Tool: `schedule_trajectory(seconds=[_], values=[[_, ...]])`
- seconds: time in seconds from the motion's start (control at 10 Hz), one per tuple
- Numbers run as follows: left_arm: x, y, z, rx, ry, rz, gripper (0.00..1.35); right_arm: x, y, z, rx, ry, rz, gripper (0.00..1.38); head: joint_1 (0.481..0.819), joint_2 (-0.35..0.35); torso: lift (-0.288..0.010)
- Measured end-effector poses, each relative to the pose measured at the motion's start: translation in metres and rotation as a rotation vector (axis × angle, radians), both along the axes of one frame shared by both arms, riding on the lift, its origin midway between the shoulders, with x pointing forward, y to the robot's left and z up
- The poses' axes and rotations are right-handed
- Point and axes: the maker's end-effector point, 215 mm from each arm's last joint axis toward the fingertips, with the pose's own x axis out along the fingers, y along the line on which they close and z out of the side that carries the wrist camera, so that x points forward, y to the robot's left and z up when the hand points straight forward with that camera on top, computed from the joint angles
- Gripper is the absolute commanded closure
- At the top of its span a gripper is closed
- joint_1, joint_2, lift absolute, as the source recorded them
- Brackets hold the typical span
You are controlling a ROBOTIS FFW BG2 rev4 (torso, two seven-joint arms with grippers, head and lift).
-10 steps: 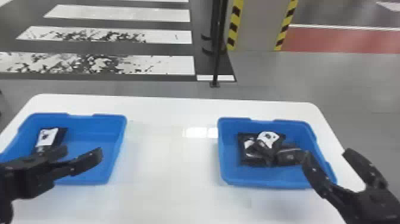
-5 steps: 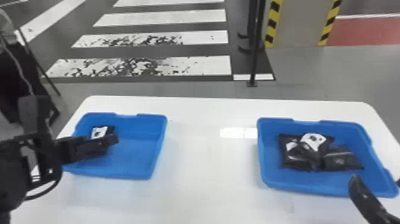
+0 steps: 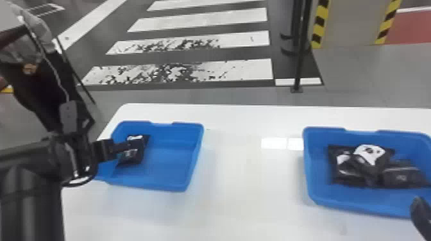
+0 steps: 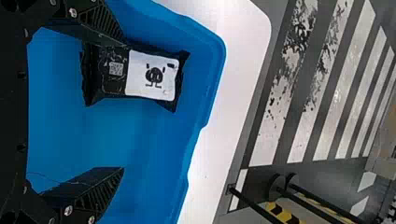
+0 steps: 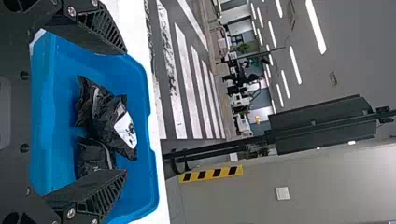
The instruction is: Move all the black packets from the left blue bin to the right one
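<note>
Just over the left blue bin (image 3: pixel 170 166), left pincer (image 3: pixel 124 148) agape.

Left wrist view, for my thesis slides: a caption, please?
Open left pincer at the left blue bin, which holds one black packet.

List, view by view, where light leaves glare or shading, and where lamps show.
Head view: two bright glare patches on the table, beside the right bin; left wrist view: soft darker shading inside the left bin; right wrist view: lit ceiling lamps.
</note>
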Motion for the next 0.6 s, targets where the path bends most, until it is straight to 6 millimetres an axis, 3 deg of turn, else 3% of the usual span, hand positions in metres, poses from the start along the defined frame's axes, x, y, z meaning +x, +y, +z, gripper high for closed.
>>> schedule_trajectory(seconds=[0.4,0.6], values=[[0.016,0.007,-0.040,-0.026,0.102,0.035,0.15,0.000,0.002,-0.007,0.018,0.015,0.007,0.13,0.695,0.229,-0.150],[0.020,0.011,-0.052,-0.018,0.140,0.047,0.23,0.002,0.004,-0.010,0.026,0.020,0.011,0.14,0.695,0.231,-0.150]])
